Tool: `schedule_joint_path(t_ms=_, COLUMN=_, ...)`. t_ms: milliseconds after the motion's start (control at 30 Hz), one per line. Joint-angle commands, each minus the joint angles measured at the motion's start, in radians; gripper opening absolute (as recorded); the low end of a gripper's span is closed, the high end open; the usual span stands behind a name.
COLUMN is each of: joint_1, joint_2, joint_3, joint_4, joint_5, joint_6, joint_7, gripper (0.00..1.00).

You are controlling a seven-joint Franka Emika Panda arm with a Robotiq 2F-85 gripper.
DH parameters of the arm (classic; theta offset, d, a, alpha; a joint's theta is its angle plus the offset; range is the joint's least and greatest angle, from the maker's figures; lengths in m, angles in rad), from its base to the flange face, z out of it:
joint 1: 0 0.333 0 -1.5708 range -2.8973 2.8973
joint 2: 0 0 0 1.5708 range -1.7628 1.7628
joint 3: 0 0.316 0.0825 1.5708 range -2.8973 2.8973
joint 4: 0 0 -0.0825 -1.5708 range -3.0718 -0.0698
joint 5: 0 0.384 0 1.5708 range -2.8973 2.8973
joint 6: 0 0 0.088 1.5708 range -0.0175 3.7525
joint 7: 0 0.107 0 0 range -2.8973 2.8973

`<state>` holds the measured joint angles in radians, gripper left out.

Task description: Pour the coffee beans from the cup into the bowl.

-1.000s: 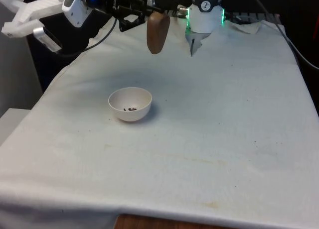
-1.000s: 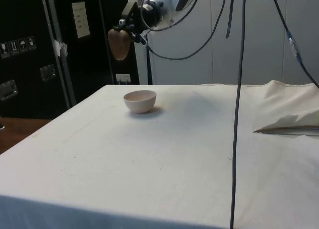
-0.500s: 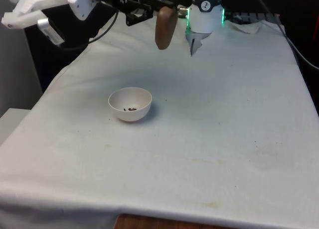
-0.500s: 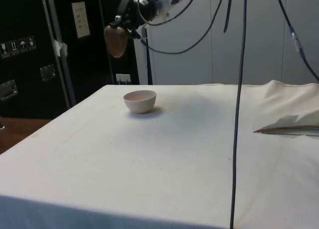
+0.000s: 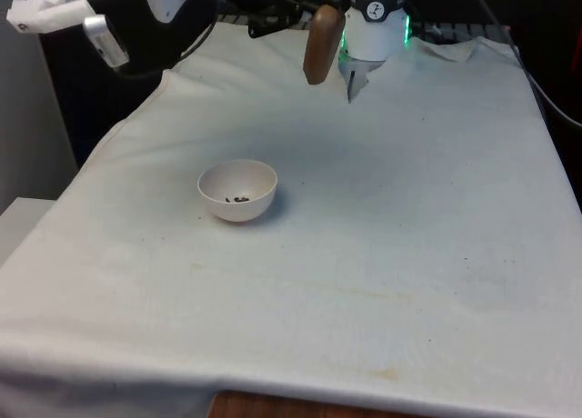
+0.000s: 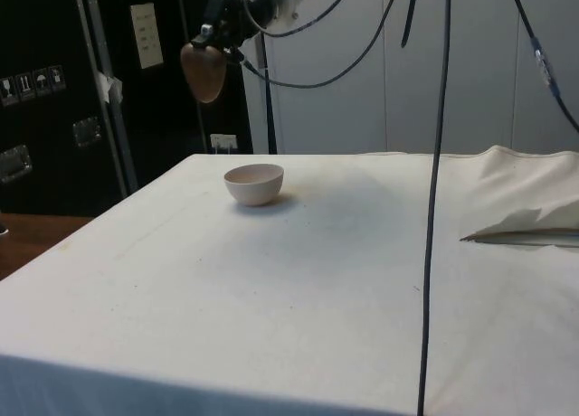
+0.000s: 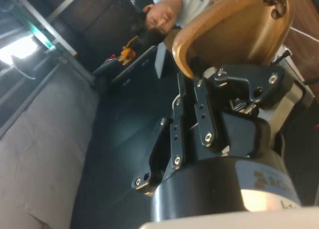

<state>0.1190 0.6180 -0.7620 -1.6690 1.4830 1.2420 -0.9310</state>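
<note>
My end effector point(image 5: 300, 4) is clamped on the rim of the brown cup point(image 5: 322, 44), which I hold high above the tabletop point(image 5: 409, 218), mouth upward. The white bowl point(image 5: 237, 190) sits below, toward the front view's left, with a few coffee beans point(image 5: 239, 199) inside. A person point(image 7: 172, 12) appears past the cup in the wrist view.

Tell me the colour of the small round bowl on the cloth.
White, with dark beans inside; the small round bowl shows best in the front view.

We see a brown cup point(image 5: 322, 44), golden-tan where the wrist view catches its inside point(image 7: 234, 25), in a black gripper point(image 7: 199, 97). The bowl point(image 5: 237, 190) is plain white with a few dark brown beans point(image 5: 239, 199) inside. The cloth point(image 5: 382, 218) is white, faintly stained.
</note>
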Motion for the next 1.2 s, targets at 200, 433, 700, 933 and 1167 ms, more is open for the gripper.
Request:
schedule_joint_path(t_ms=200, joint_1=0.024, joint_2=-0.034, joint_3=0.010, joint_4=-0.010, joint_5=-0.048, joint_6=0.053, joint_7=0.010, gripper=0.00)
schedule_joint_path(t_ms=433, joint_1=0.026, joint_2=-0.052, joint_3=0.034, joint_4=-0.006, joint_5=-0.098, joint_6=0.082, joint_7=0.013, gripper=0.00)
schedule_joint_path(t_ms=700, joint_1=0.026, joint_2=-0.064, joint_3=0.056, joint_4=0.004, joint_5=-0.159, joint_6=0.105, joint_7=0.019, gripper=0.00)
schedule_joint_path(t_ms=933, joint_1=0.014, joint_2=-0.060, joint_3=0.075, joint_4=0.020, joint_5=-0.190, joint_6=0.096, joint_7=0.014, gripper=0.00)
schedule_joint_path(t_ms=1167, joint_1=0.031, joint_2=-0.067, joint_3=0.084, joint_4=0.031, joint_5=-0.257, joint_6=0.130, joint_7=0.038, gripper=0.00)
